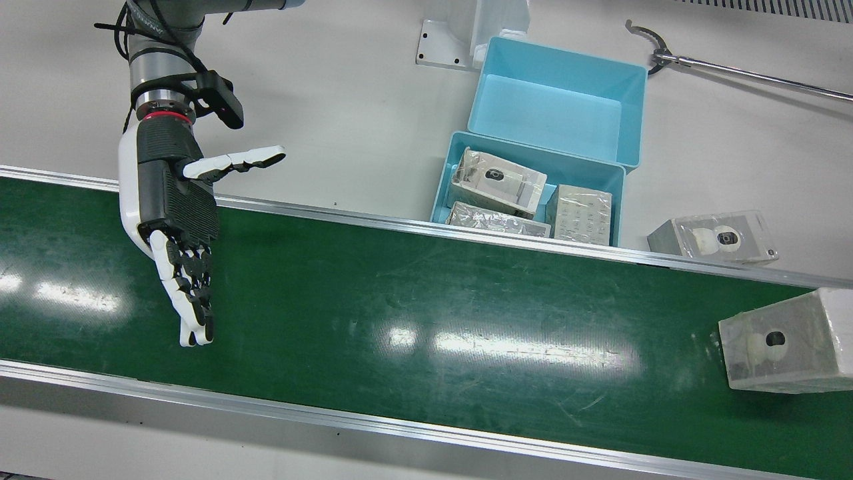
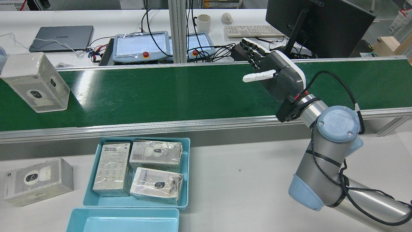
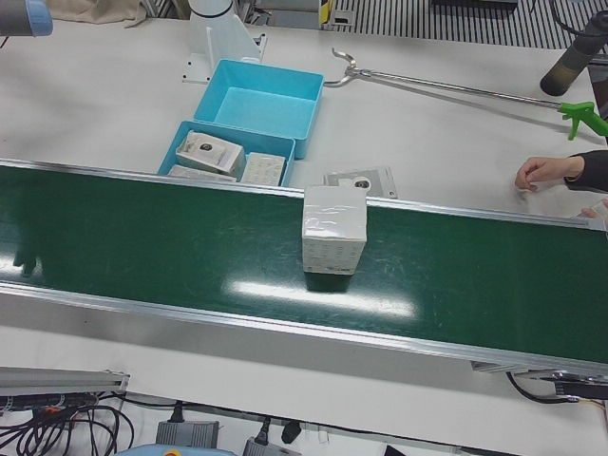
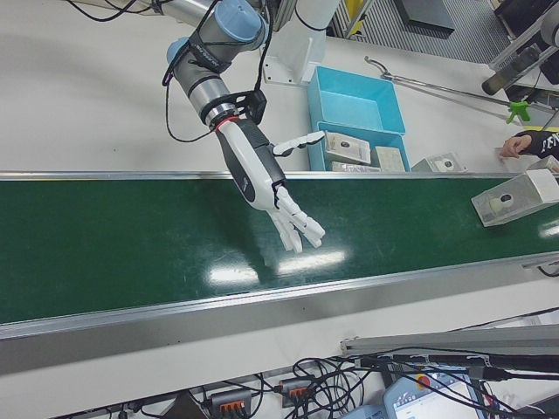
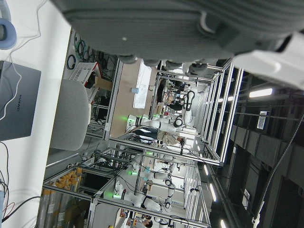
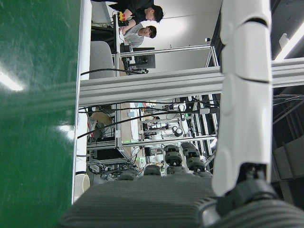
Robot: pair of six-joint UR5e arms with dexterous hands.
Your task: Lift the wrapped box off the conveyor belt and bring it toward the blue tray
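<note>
The wrapped box (image 1: 786, 340) stands on the green conveyor belt (image 1: 426, 300), partly cut off by the front view's right edge, far from the right hand (image 1: 176, 220) hovering empty with fingers (image 1: 190, 293) spread, while the blue tray (image 1: 560, 100) sits on the desk (image 1: 346, 120) beyond the belt; the left hand's fingers cannot be judged.

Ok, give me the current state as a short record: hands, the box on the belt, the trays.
right hand: open, palm flat, over the conveyor belt, holding nothing
left hand: seen only by its own camera; state cannot be told
wrapped box: upright on the belt, far from the right hand
blue tray: beside the belt, three wrapped boxes inside
second blue tray: empty
loose box: on the table, off the belt
</note>
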